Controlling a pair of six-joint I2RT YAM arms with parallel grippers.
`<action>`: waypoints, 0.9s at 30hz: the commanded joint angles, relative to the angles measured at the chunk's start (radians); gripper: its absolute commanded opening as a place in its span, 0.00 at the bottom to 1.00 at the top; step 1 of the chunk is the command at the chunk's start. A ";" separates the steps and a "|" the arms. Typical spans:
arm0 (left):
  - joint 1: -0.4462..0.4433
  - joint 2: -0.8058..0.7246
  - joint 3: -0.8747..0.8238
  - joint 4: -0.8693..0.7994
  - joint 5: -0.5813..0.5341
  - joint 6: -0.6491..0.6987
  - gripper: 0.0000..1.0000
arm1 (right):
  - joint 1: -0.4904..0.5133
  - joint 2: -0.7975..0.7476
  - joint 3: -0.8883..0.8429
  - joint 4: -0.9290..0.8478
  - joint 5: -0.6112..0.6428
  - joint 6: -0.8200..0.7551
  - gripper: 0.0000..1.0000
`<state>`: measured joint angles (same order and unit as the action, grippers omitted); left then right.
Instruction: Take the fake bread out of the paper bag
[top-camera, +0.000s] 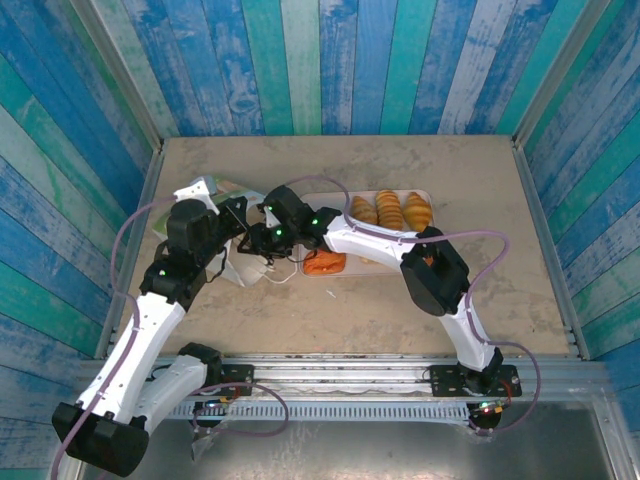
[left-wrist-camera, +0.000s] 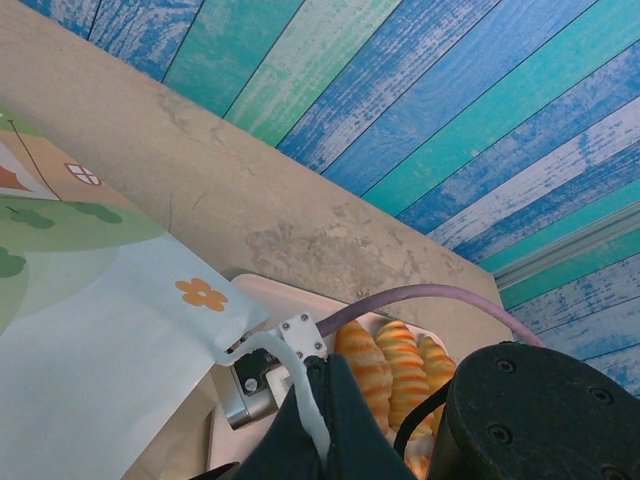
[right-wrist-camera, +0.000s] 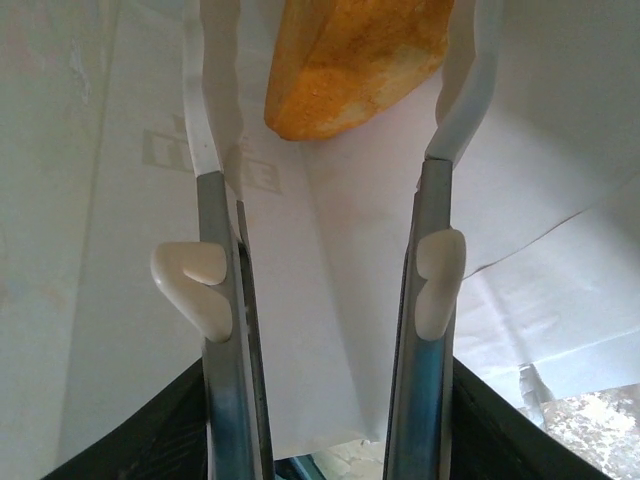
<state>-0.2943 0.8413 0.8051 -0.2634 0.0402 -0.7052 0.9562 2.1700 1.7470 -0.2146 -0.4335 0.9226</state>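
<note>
- Paper bag (top-camera: 212, 195): white paper with a green and orange print, lying at centre left of the desk (top-camera: 450, 170), mouth toward the tray.
- In the right wrist view, smooth creased white paper walls sit on both sides. One orange-yellow bread piece (right-wrist-camera: 360, 80), rough and mottled, lies at top centre inside the bag.
- Right end effector (right-wrist-camera: 340, 40): spread wide, metal bars with white tips either side of the bread piece, a gap on the left and not gripping it.
- Tray (top-camera: 345, 200): flat, pale pink, right of the bag. It holds three ridged croissants (top-camera: 390, 208) in a row, and an orange piece (top-camera: 325, 263) at its lower left, partly hidden by the right arm.
- Left end effector (top-camera: 236, 212): at the bag's edge; shut.
- Purple cable (left-wrist-camera: 430, 295) arcs over the tray; blue-green plank walls (top-camera: 330, 60) stand behind.
</note>
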 joint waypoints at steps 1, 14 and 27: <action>0.000 0.003 0.022 0.017 0.010 -0.003 0.00 | 0.006 0.024 0.033 -0.001 0.021 -0.004 0.54; 0.001 0.001 0.019 0.010 0.006 -0.004 0.00 | 0.031 0.045 0.081 -0.064 0.044 -0.085 0.53; 0.000 -0.004 0.026 0.001 -0.009 -0.003 0.00 | 0.057 0.012 0.072 -0.177 0.156 -0.203 0.56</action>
<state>-0.2943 0.8413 0.8051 -0.2653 0.0364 -0.7082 1.0035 2.2135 1.8256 -0.3855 -0.2951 0.7502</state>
